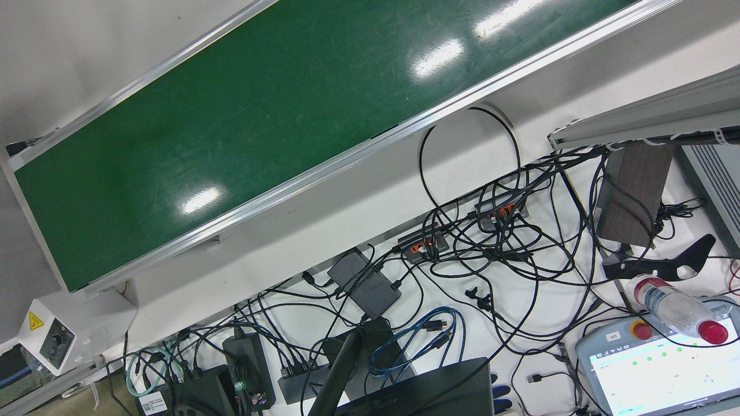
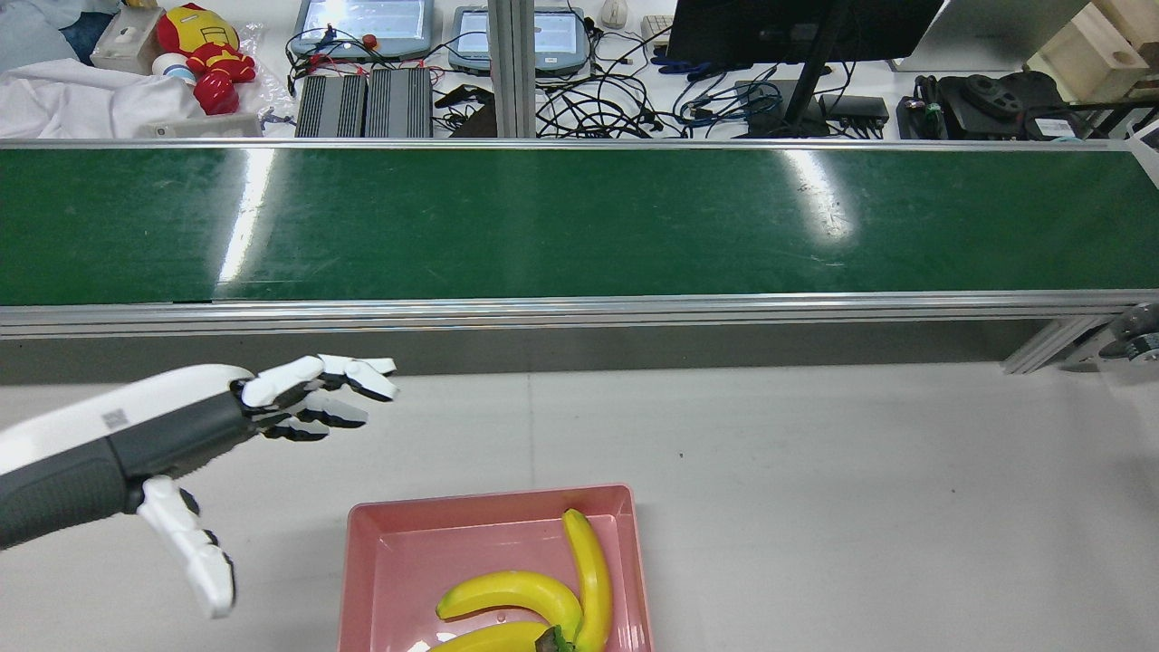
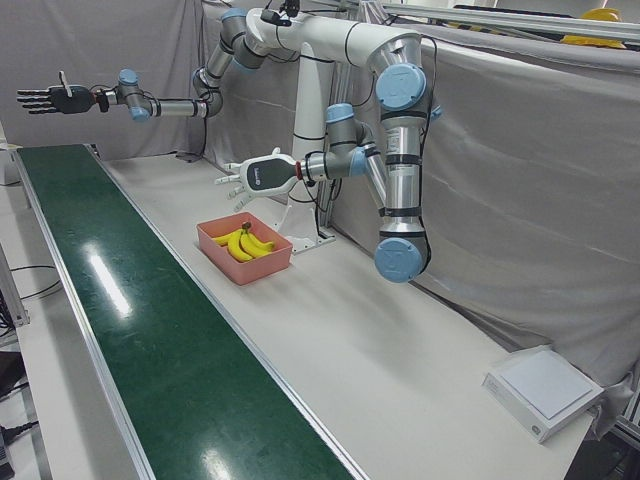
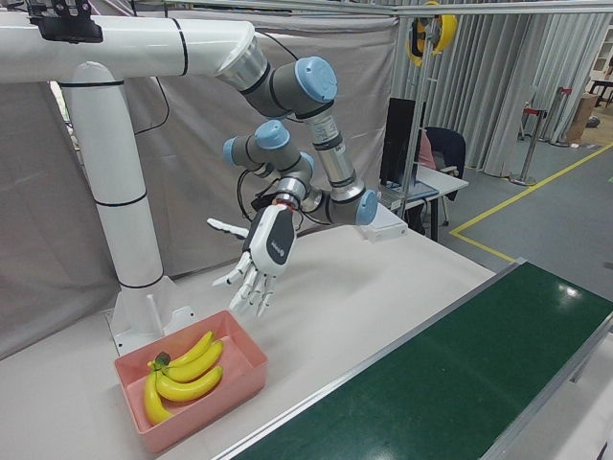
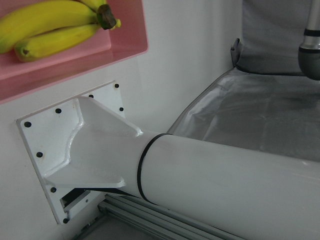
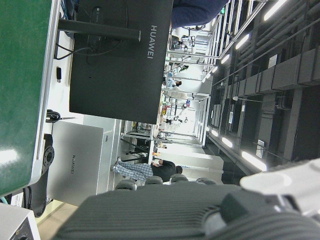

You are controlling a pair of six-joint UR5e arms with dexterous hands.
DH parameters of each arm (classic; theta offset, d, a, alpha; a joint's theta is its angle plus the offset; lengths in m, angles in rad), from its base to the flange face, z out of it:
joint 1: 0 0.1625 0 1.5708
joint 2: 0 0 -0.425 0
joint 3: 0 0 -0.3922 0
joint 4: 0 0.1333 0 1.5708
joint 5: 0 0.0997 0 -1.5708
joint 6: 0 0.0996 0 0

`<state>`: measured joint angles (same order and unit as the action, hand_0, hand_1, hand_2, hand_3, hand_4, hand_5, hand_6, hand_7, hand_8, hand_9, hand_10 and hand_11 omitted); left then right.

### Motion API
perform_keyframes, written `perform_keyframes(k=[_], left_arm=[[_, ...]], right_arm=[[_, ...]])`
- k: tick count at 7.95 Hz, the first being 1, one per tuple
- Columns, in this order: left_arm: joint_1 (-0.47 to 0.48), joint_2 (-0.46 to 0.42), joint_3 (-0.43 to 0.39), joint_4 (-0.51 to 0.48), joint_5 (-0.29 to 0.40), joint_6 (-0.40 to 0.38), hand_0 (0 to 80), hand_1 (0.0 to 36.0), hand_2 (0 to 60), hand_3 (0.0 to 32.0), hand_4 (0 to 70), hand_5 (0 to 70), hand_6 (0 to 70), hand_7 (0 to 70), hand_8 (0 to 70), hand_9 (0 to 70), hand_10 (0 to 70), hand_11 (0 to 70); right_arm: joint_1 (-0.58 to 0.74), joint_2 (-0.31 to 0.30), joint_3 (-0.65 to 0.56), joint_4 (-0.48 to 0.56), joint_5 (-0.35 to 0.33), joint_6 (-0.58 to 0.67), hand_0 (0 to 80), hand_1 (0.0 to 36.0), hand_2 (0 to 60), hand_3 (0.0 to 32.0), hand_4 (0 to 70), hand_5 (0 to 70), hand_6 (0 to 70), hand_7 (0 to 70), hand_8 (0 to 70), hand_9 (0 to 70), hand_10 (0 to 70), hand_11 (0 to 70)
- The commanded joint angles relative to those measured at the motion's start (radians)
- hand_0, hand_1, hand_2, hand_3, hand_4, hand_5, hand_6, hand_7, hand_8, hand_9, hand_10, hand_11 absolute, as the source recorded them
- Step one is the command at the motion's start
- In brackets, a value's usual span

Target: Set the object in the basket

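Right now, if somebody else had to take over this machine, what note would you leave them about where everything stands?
Left hand: open, holds nothing, hovering above the table just left of the pink basket in the rear view.
Right hand: open, empty, stretched out far off at the end of the green conveyor belt.
Bananas: a bunch is lying inside the basket, on the table near the arms' base.
Done: the bananas appear to be placed.
Left: nothing else to pick up shows on the belt or the table; probably just draw the arms back, or wait for another object.
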<state>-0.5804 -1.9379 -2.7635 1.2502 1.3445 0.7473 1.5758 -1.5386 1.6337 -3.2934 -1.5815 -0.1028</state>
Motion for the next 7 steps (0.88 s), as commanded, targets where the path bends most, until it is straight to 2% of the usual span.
perform_keyframes(k=[1,4,7], left_arm=[[-0.172,0.014,-0.007,-0.009,-0.001,-0.02,26.5,2.9,16.4,0.0,6.7,51.0,7.7,20.3,19.4,26.4,17.6,25.6],[-0.171,0.025,-0.005,-0.009,-0.001,-0.016,24.5,2.1,15.6,0.0,7.5,51.4,8.1,19.8,19.8,25.9,17.2,24.9],[-0.168,0.034,-0.005,-0.009,-0.001,-0.017,27.0,2.5,14.9,0.0,7.7,51.8,7.8,18.6,19.6,25.0,15.9,22.9]], right_arm=[[0.0,0.0,0.0,0.0,0.0,0.0,0.0,0.0,0.0,0.0,0.0,0.0,0.0,0.0,0.0,0.0,0.0,0.0],[0.001,0.0,0.0,0.0,0.0,0.0,0.0,0.0,0.0,0.0,0.0,0.0,0.0,0.0,0.0,0.0,0.0,0.0],[0.001,0.0,0.0,0.0,0.0,0.0,0.0,0.0,0.0,0.0,0.0,0.0,0.0,0.0,0.0,0.0,0.0,0.0]])
